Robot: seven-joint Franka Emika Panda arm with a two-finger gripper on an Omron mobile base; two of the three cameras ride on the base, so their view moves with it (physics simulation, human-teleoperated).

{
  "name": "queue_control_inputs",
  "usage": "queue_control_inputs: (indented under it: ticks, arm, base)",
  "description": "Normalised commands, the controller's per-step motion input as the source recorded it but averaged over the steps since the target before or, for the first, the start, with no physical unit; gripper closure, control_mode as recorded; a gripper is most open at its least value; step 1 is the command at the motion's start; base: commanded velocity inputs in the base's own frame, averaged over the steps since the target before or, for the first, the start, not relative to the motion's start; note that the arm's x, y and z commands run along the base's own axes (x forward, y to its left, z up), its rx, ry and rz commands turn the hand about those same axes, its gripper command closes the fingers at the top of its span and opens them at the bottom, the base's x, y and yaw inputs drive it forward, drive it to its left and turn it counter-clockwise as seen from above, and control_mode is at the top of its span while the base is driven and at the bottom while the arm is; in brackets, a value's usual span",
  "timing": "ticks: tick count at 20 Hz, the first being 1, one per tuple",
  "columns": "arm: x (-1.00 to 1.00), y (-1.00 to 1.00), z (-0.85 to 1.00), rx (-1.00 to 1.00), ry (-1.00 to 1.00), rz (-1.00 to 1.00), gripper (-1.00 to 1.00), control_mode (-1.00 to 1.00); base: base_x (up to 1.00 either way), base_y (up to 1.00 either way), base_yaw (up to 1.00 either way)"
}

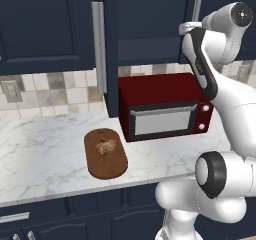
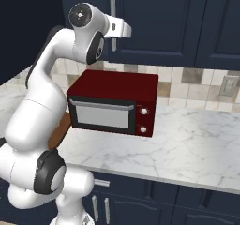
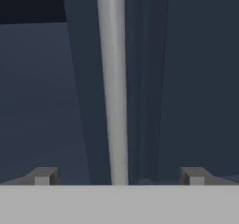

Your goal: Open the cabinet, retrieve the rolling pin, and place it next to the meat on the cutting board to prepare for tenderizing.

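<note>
End effector (image 3: 119, 175) spread wide, grasping nothing, its tips on either side of a cabinet (image 3: 196, 78) door's silver handle (image 3: 113, 78), up above the microwave (image 1: 165, 106). Meat (image 1: 105, 146) sits on the cutting board (image 1: 105, 165), on the worktop (image 1: 45, 154) left of the microwave.

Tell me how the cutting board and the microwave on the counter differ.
The cutting board is a flat, oval, brown wooden slab; the microwave is a tall, dark red box with a grey door. The cutting board carries the meat; the microwave's top has nothing on it. The cutting board lies nearer the counter's front edge; the microwave stands further back, nearer the wall. Both rest on the white marble counter.
</note>
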Motion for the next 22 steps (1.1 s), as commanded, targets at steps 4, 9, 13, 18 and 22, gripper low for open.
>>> queue_control_inputs:
  ticks: [4, 9, 13, 18, 22]
  arm:
    - [0.31, 0.00, 0.00, 0.00, 0.00, 0.00, -1.00, -1.00]
    - [0.31, 0.00, 0.00, 0.00, 0.00, 0.00, -1.00, -1.00]
    - [0.33, 0.00, 0.00, 0.00, 0.00, 0.00, -1.00, -1.00]
    - [0.37, 0.00, 0.00, 0.00, 0.00, 0.00, 1.00, -1.00]
    - [0.32, 0.00, 0.00, 0.00, 0.00, 0.00, 1.00, -1.00]
  base:
    - [0.00, 0.00, 0.00]
    - [0.00, 0.00, 0.00]
    - [0.00, 0.00, 0.00]
    - [0.00, 0.00, 0.00]
    - [0.00, 0.00, 0.00]
